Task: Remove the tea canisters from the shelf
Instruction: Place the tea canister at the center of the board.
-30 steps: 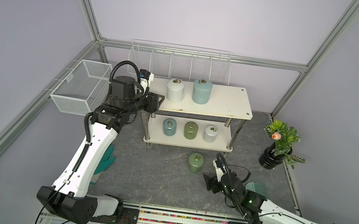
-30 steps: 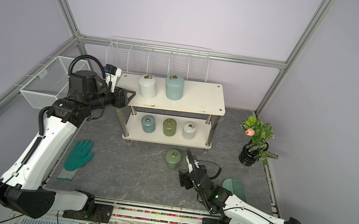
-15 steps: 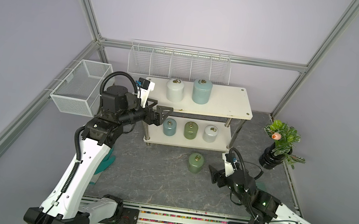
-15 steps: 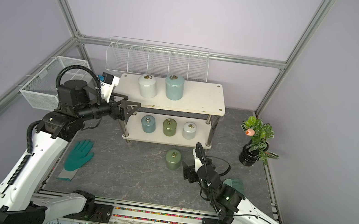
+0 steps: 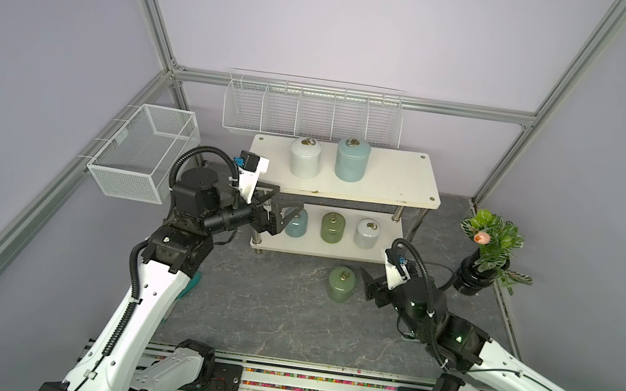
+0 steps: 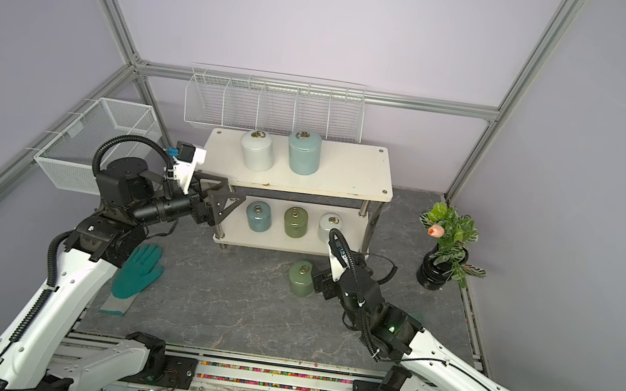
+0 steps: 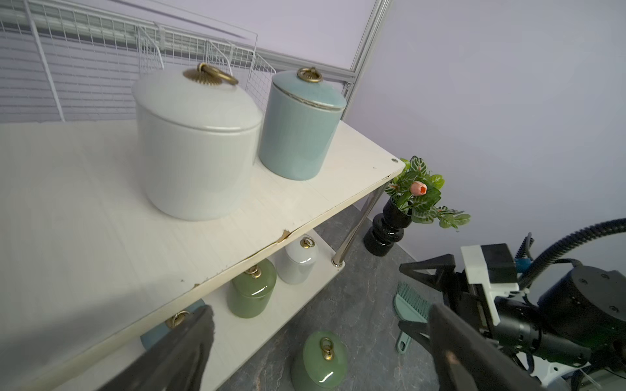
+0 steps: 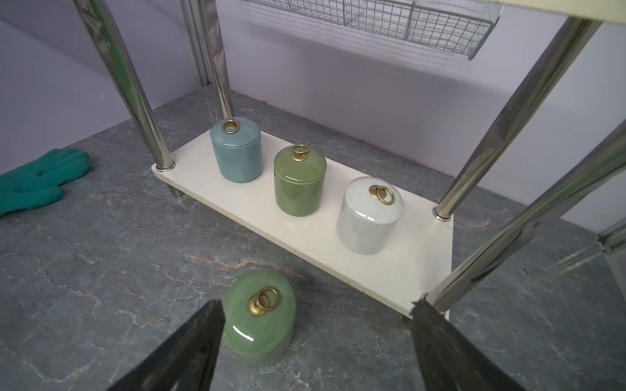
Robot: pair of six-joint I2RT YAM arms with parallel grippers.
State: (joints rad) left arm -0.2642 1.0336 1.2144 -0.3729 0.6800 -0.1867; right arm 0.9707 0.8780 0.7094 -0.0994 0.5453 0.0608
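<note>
On floor (image 5: 264, 315) before shelf (image 5: 397, 180), green canister (image 5: 340, 291) upright, long axis vertical.

Cream shelf (image 5: 398, 175), green canister (image 5: 341, 290), grey veined tabletop (image 5: 264, 315), teal glove (image 6: 135, 275), seemingly pale-teal brush (image 7: 411, 304)

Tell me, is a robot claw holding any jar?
No. The left claw and the right claw are both open and empty; nothing is held.

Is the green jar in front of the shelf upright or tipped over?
Upright: the green jar stands on its base, domed top facing up.
</note>
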